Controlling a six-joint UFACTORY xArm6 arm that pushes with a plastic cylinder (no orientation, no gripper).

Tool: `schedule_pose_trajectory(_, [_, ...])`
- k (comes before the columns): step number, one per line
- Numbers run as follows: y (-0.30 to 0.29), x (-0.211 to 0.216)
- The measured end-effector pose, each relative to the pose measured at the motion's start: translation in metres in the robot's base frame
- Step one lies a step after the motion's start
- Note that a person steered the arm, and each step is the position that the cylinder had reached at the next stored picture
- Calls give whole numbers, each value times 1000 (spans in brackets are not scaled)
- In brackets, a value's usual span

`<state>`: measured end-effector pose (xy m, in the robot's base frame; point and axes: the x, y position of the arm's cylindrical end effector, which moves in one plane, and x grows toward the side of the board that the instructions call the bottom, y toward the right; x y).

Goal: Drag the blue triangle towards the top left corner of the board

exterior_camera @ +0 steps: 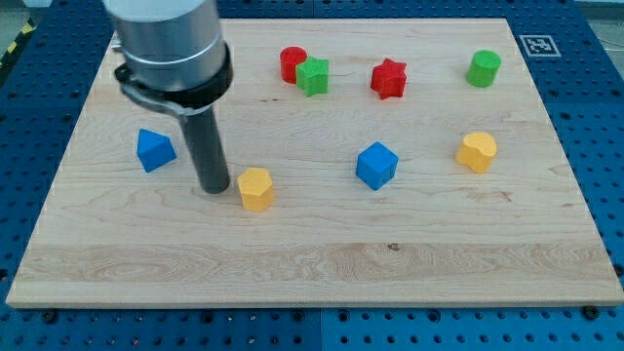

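Surface: nearest you, along the view's bottom, runs the front edge of the pale wooden board (312, 283) that carries the blocks; it sits on a blue perforated base (595, 117).
Yellow block near the tip: you see a yellow, roughly hexagonal block (255, 188) low on the board, just to the view's right of my tip.
Tip: my tip (214, 188), the lower end of the dark rod, rests on the surface between the blue triangle and that yellow block, close beside the yellow one and apart from the blue one.
Jaws: you have none to check here; the arm ends in the bare rod and holds nothing.
Blue triangle: the small blue triangular block (154, 150) lies at the view's left, left of the rod and slightly higher.
Blue cube: a blue cube (376, 165) sits right of centre.
Right side: a yellow heart-like block (477, 151) lies below a green cylinder (484, 68).
Top row: a red cylinder (292, 63) touches a green star-like block (314, 76); a red star (388, 79) stands further right.
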<state>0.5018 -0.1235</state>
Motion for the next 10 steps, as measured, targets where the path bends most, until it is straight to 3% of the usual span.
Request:
schedule_pose_trajectory(1, [-44, 12])
schedule_pose_trajectory(2, [-78, -16])
schedule_pose_trajectory(4, [-113, -112])
schedule_pose_trajectory(5, [-113, -104])
schedule_pose_trajectory(6, [-113, -62])
schedule_pose_trajectory(7, [-84, -51])
schedule_pose_trajectory(9, [-51, -127])
schedule_pose_trajectory(10, [-35, -120])
